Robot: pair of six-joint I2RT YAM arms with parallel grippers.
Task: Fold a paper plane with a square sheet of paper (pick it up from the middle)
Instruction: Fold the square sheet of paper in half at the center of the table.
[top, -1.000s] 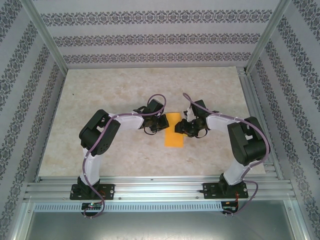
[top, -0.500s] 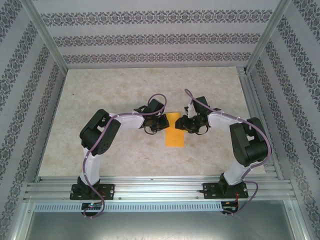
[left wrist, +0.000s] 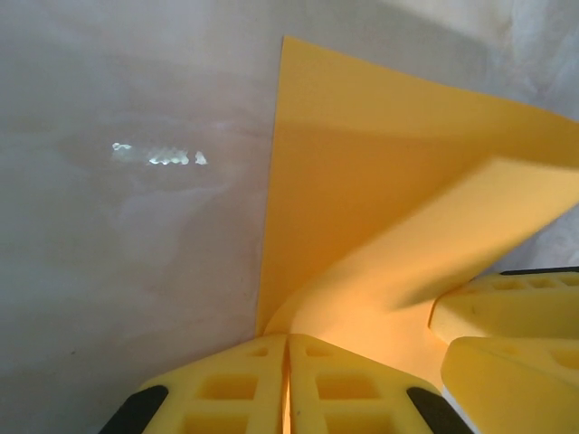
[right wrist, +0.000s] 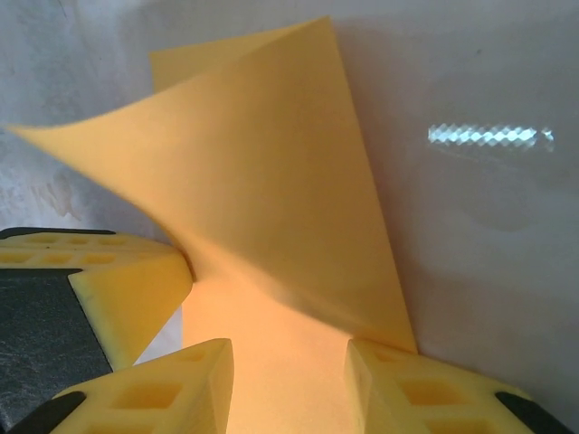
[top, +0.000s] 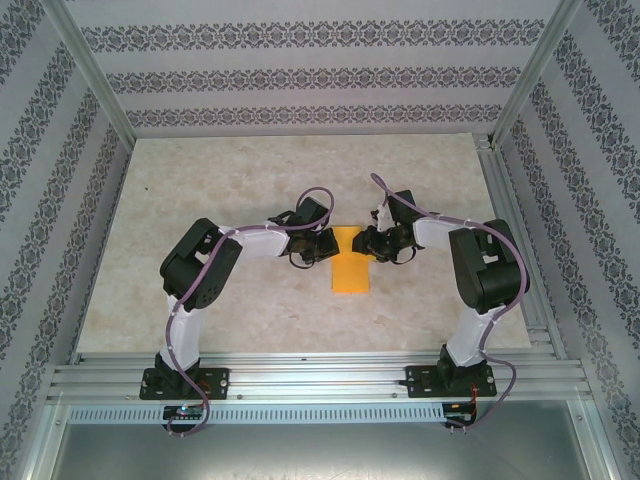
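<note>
Right gripper (top: 369,243) has shifted toward far end of square sheet of paper (top: 350,276), jaws apart astride it. Left gripper (top: 327,245) stays clamped on lifted flap. Fold likely mid-crease.

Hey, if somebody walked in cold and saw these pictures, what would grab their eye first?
First, the bright orange-yellow sheet of paper at the middle of the pale table, partly folded with one flap raised. The two arms meet over it. The left arm's fingers are shut on its edge, and the right arm's fingers stand apart with the paper between them.
</note>
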